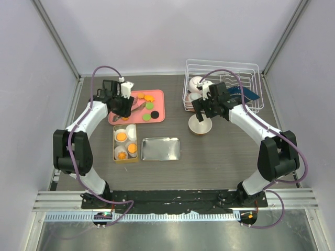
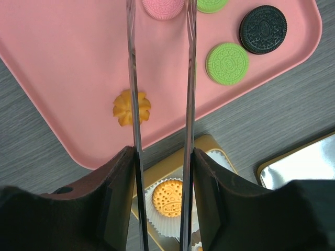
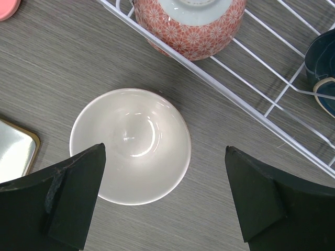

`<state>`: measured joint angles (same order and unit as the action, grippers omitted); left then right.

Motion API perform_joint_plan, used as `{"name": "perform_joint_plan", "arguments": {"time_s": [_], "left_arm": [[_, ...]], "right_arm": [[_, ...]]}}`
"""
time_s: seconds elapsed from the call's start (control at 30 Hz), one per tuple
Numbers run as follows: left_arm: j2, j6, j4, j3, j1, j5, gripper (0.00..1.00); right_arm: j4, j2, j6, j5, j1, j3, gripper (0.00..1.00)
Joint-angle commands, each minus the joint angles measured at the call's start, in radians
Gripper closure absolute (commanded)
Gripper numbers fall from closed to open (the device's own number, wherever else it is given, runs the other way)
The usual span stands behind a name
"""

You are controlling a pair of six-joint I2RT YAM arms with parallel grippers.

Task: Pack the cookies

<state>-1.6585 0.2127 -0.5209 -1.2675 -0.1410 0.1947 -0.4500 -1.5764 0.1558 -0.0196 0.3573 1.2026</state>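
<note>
L fingers clamped on metal tongs over pink plastic tray; R fingers apart, idle. Step, I think: picking a cookie. Next: lower tongs, straddle pink round cookie, squeeze.

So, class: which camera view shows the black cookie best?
Left wrist view: the black cookie is large, its embossed pattern sharp, on the pink tray. The top external view shows only a small dark dot; the right wrist view misses it.

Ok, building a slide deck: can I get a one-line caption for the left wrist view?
Left gripper holds metal tongs open over the pink tray, one blade crossing a flower-shaped orange cookie.
</note>
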Motion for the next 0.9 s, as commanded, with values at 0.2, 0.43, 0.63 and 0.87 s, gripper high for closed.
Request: {"name": "perform_joint_plan", "arguments": {"time_s": [0.2, 0.43, 0.63, 0.87], "left_arm": [[-0.012, 0.002, 0.042, -0.023, -0.016, 0.023, 0.55], [-0.017, 0.008, 0.041, -0.023, -0.017, 0.020, 0.59], [-0.009, 0.001, 0.041, -0.024, -0.016, 0.018, 0.64], [0.052, -0.006, 0.042, -0.009, -0.017, 0.008, 0.67]], "right_arm": [[0.008, 0.001, 0.008, 0.012, 0.005, 0.041, 0.00], [0.008, 0.001, 0.010, 0.012, 0.005, 0.041, 0.00], [0.008, 0.003, 0.010, 0.012, 0.005, 0.041, 0.00], [0.007, 0.003, 0.010, 0.010, 0.005, 0.041, 0.00]]}}
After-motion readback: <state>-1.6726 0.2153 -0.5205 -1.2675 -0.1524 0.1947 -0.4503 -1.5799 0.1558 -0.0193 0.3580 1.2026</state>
